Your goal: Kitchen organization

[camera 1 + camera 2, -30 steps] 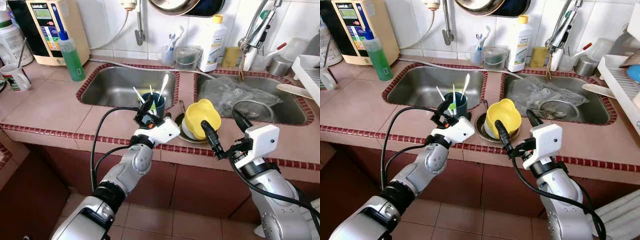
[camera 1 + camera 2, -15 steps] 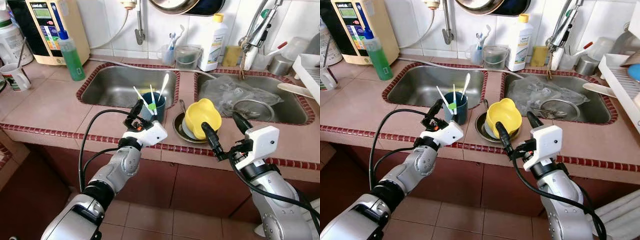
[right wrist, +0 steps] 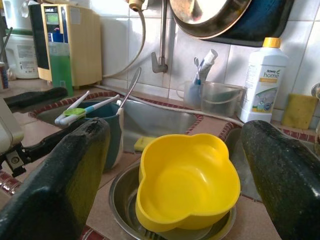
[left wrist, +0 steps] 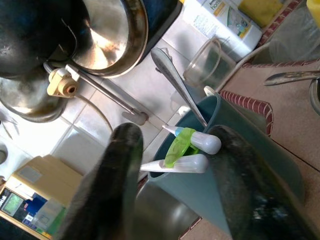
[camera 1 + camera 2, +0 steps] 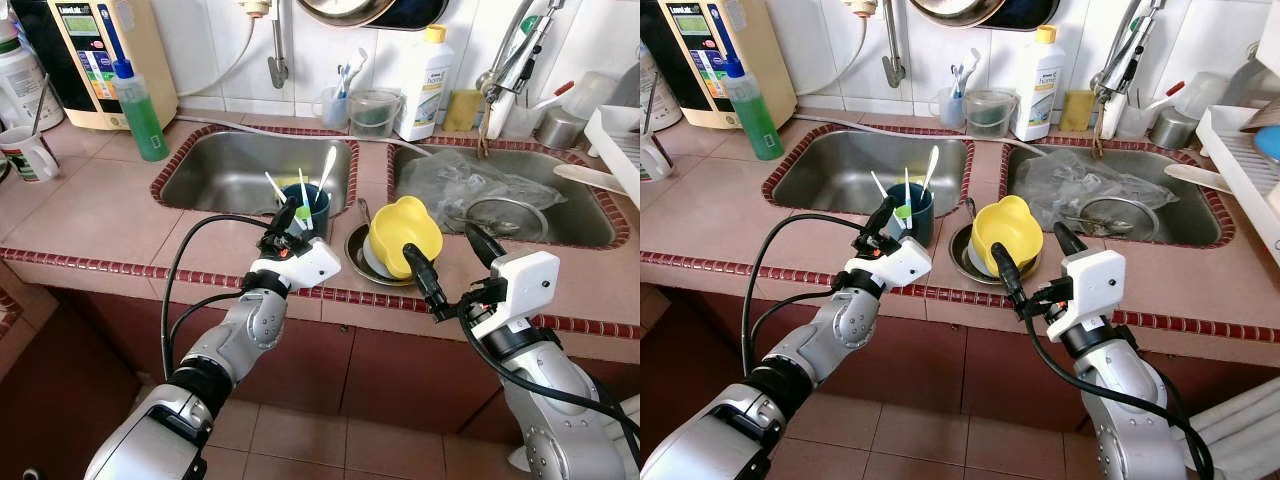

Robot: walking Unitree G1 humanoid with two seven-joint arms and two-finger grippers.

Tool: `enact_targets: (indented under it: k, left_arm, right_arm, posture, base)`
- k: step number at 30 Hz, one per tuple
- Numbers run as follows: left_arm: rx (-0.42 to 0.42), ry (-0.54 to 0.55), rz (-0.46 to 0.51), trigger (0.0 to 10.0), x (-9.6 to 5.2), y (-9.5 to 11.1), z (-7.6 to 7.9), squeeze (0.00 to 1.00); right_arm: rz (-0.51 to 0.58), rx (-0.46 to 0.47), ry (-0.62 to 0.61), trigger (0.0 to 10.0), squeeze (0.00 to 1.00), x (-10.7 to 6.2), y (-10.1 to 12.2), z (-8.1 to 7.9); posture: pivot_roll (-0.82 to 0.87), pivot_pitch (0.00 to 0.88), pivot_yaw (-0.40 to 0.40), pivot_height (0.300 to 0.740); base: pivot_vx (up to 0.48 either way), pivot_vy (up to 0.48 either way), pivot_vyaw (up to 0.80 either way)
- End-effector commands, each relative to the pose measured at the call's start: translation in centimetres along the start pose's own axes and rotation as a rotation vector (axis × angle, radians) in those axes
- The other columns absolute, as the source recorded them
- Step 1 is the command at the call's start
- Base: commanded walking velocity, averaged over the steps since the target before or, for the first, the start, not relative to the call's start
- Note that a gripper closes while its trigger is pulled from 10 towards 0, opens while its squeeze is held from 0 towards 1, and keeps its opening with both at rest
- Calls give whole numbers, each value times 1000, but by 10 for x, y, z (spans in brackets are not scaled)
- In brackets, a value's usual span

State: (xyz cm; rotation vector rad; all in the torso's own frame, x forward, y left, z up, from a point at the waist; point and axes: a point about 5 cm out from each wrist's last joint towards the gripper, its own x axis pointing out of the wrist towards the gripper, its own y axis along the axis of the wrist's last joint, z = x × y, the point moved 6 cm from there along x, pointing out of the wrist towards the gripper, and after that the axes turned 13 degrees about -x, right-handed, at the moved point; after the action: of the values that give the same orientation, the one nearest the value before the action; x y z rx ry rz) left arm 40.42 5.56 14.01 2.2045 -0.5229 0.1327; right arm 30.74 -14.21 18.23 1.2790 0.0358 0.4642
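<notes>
The left gripper [image 5: 287, 222] is at the blue cup [image 5: 312, 205], which stands at the front right corner of the left sink. Its fingers [image 4: 117, 165] are apart and straddle the white handles sticking out of the cup; whether either pad already touches the wall is hard to say. To take the cup well, I would push in until the wall sits deep between the fingers, close low on the body rather than at the rim, and lift straight up so the load does not tip.

The cup holds a metal spoon [image 4: 175, 85] and a few white-handled utensils [image 4: 192, 145], one with a green part, all leaning out over the rim.

Just beside it sits a steel bowl [image 5: 965, 258] with a yellow bowl [image 5: 403, 233] inside, tilted and empty. The right gripper [image 5: 450, 270] hovers in front of that stack at the worktop's front edge, fingers wide apart, holding nothing.

The left sink [image 5: 225, 170] holds a yellow sponge; the right sink [image 5: 590, 225] holds a clear plastic bag [image 5: 450, 185] and a strainer [image 5: 505, 220].
</notes>
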Motion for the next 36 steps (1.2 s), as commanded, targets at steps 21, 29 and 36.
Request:
enact_targets:
  k: [21, 29, 36]
  left_arm:
    - [34, -18, 32, 9098, 3, 6, 1, 0]
    - [50, 34, 9, 10000, 2, 1, -5, 0]
    - [57, 58, 27, 4078, 1, 3, -8, 0]
  right_arm:
    - [19, 1, -22, 10000, 0, 0, 7, 5]
    - [19, 9, -17, 10000, 0, 1, 7, 2]
    - [21, 13, -14, 10000, 0, 1, 7, 1]
  posture:
    - [-109, 44, 36, 740]
    - [-102, 48, 36, 740]
    - [-99, 45, 35, 740]
  base:
    - [0, 0, 0]
    - [0, 0, 0]
    - [0, 0, 0]
